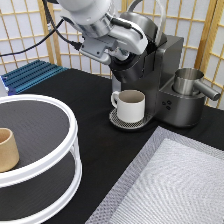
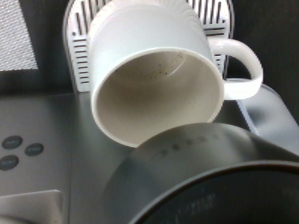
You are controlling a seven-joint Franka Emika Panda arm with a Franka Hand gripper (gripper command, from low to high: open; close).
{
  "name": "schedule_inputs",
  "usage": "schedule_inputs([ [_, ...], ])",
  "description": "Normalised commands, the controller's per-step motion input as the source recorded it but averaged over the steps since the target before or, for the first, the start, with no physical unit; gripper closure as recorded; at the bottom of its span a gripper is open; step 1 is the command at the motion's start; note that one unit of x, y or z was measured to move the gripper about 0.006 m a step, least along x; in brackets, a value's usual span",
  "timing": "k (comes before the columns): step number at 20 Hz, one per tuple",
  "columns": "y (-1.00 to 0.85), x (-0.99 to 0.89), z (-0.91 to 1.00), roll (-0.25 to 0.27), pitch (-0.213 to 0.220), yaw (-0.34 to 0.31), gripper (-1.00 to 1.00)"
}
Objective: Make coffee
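In the exterior view, your white-and-grey robot arm [image 1: 95, 20] reaches in from the top, its gripper [image 1: 131, 59] pressed against the upper front of the dark grey single-serve coffee machine [image 1: 155, 75], directly above the white handled ceramic mug [image 1: 130, 105]. You cannot tell whether the jaws are apart or together; they are lost against the machine's dark head. The mug stands upright on the round perforated drip tray [image 1: 127, 121], handle toward the exterior view's left. A brushed steel pitcher [image 1: 192, 82] sits on the machine's side toward the exterior view's right. At the left edge, a tan handleless cup [image 1: 7, 150] rests on the upper tier of a white two-tier round stand [image 1: 55, 150]. A grey woven mat [image 1: 175, 185] fills the bottom right. The small white coffee pod with its orange-and-white foil shows nowhere here.

In the wrist view, you look at a slant into the mug [image 2: 161, 85], its inside faintly speckled, with the slotted drip tray [image 2: 78, 55], three round buttons [image 2: 18, 150] and a dark curved machine part [image 2: 213, 180] close by. No pod there either.
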Motion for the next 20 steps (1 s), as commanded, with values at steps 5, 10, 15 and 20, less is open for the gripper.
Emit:
schedule_inputs([
  [5, 0.03, 0.00, 0.03, -0.008, 0.008, 0.002, 1.00],
  [10, 0.25, -0.03, 0.13, -0.071, 0.003, -0.003, 1.00],
  [15, 0.38, -0.16, 0.18, -0.128, 0.000, 0.000, 1.00],
  [20, 0.19, -0.08, 0.05, -0.101, 0.000, 0.000, 1.00],
])
